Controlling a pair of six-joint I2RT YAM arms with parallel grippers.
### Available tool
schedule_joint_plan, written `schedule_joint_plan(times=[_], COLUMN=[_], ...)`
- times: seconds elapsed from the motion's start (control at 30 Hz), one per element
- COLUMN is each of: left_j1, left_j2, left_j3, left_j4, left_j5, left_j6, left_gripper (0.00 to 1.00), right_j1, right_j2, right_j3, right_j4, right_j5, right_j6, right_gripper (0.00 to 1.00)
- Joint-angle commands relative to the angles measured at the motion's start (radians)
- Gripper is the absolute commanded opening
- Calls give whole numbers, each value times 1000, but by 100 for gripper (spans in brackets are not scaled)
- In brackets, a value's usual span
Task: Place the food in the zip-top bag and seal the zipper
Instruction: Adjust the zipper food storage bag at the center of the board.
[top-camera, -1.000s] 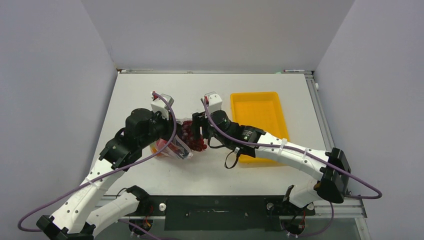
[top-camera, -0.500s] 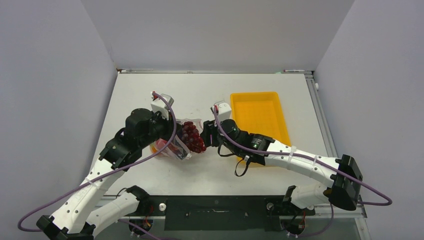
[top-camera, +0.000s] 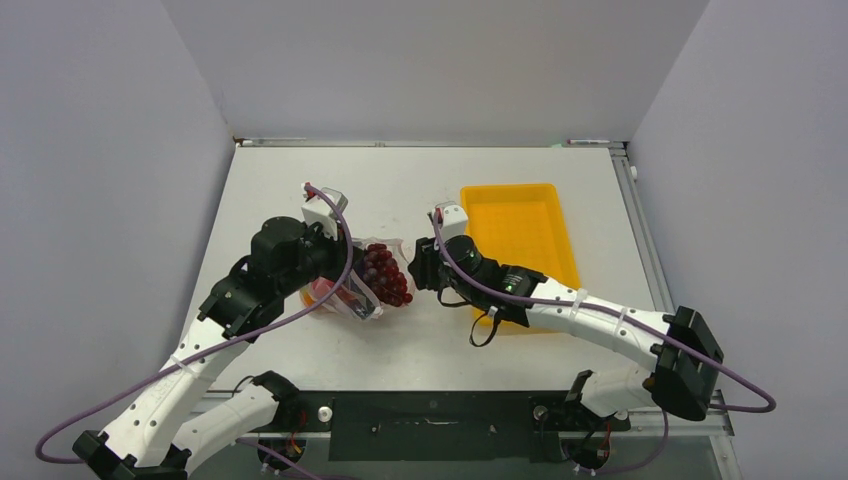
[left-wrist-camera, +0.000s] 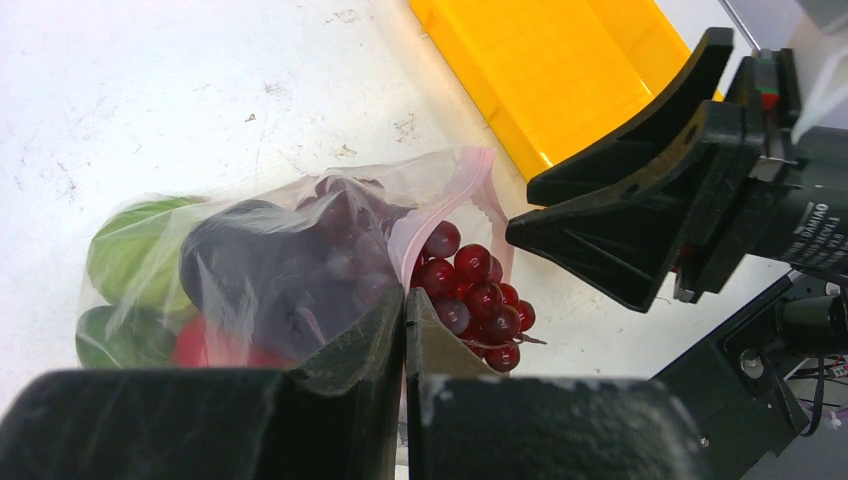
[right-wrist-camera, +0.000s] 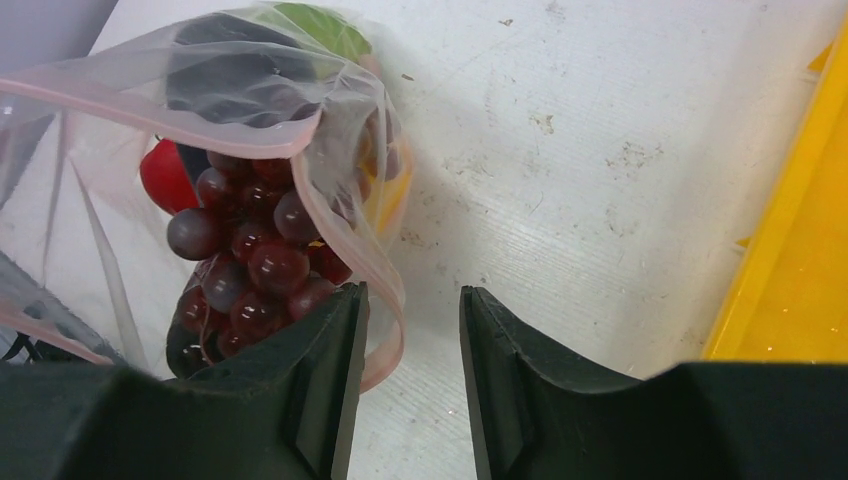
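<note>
While grapes (left-wrist-camera: 475, 295) protrude — left pincer (left-wrist-camera: 404, 312) pinches bag (left-wrist-camera: 215, 250).

The only writing is in the left wrist view, at about 3 o'clock near the frame edge: a short line of small white capitals on the black motor housing (left-wrist-camera: 806, 222) behind the right gripper (left-wrist-camera: 522, 212). It runs slanted and is cut off by the frame edge. It seems to read "OVIVO", but the letters are too small to be sure. No other lettering, number or label can be read in any view.
</note>
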Motion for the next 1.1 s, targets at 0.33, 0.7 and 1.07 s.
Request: schedule_joint_plan(times=[0.33, 0.7, 1.07], left_j1=[-1, -1, -1], left_j2=[-5, -1, 0], left_j3=[5, 5, 6], left_j4=[46, 46, 44], left_j5=[6, 6, 7], left_j6=[-1, 0, 1], left_gripper=[0, 0, 0], right_j1=[-42, -45, -62], right_j2=[63, 83, 55], right_j3=[-46, -79, -110], right_j4=[134, 194, 235], right_j5=[-130, -178, -250], right_j6=[56, 84, 125], right_gripper=[37, 34, 6])
